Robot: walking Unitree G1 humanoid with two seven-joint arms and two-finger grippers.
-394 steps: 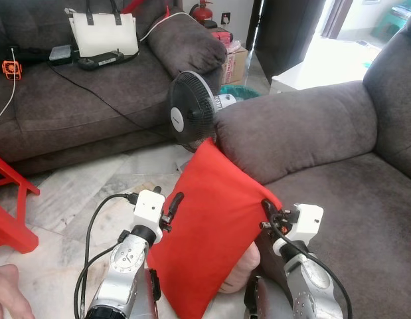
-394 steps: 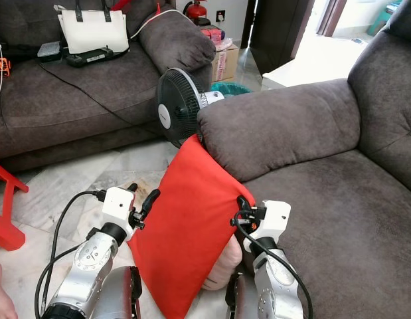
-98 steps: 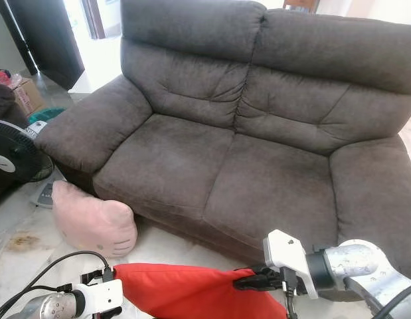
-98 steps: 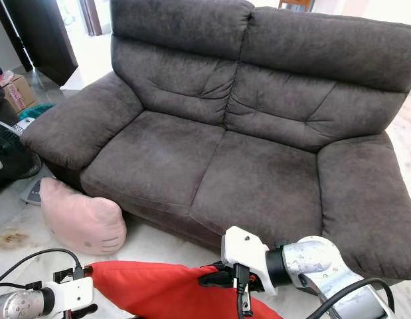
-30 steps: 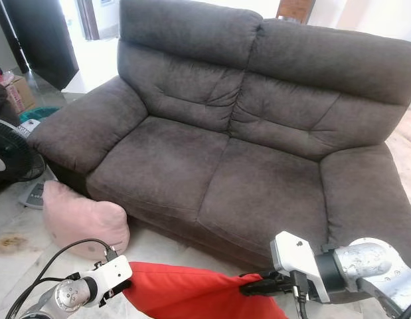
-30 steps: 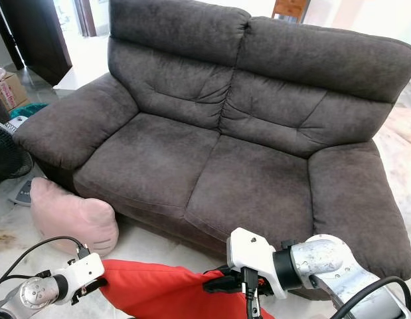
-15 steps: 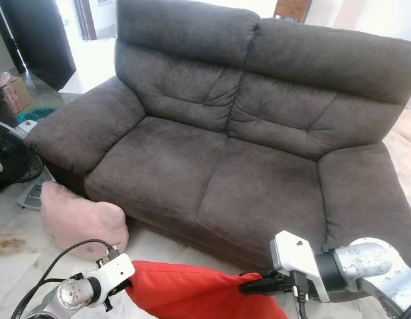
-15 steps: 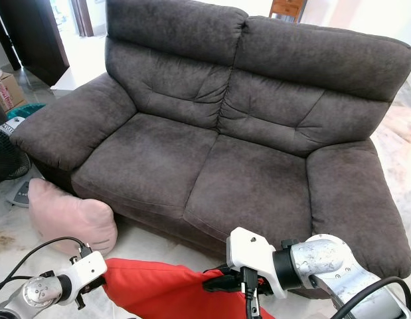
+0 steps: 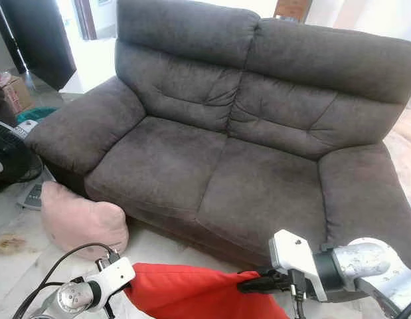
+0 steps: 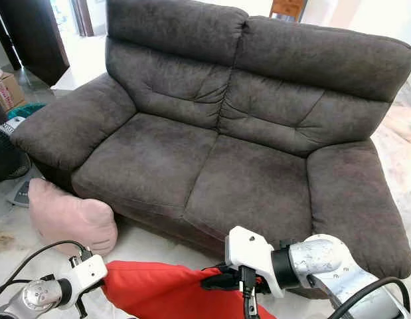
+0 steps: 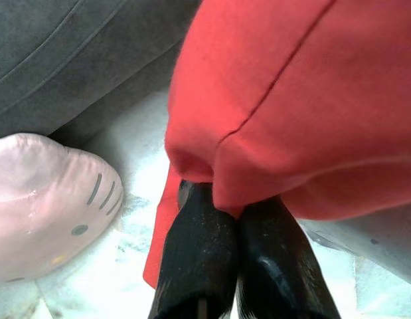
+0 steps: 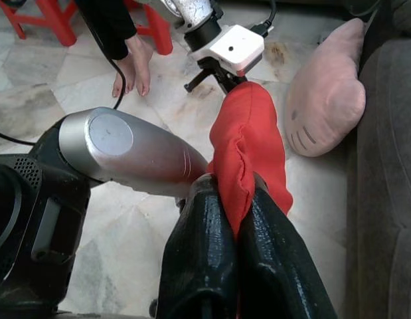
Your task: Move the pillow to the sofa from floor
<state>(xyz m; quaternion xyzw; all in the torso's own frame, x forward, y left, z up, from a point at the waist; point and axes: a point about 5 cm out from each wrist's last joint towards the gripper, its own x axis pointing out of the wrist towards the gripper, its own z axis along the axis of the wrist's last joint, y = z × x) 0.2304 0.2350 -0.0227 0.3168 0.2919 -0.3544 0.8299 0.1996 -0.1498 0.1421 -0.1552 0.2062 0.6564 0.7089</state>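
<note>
A home living room: a two-seat sofa in dark grey-brown suede-like fabric (image 9: 238, 133) stands on a pale marble-patterned tile floor (image 10: 152, 240). A pink cat-face plush cushion (image 9: 82, 219) lies on the floor against its front, a black pedestal fan (image 9: 9, 159) stands beside it, and a dark wooden door (image 9: 36, 40) opens behind.

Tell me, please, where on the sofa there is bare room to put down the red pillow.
Both seat cushions of the sofa are bare, from left armrest to right armrest. The red pillow, held by the left gripper and right gripper, hangs before the seat's front edge. The floor by the left armrest is crowded: a pink cushion and a fan.
</note>
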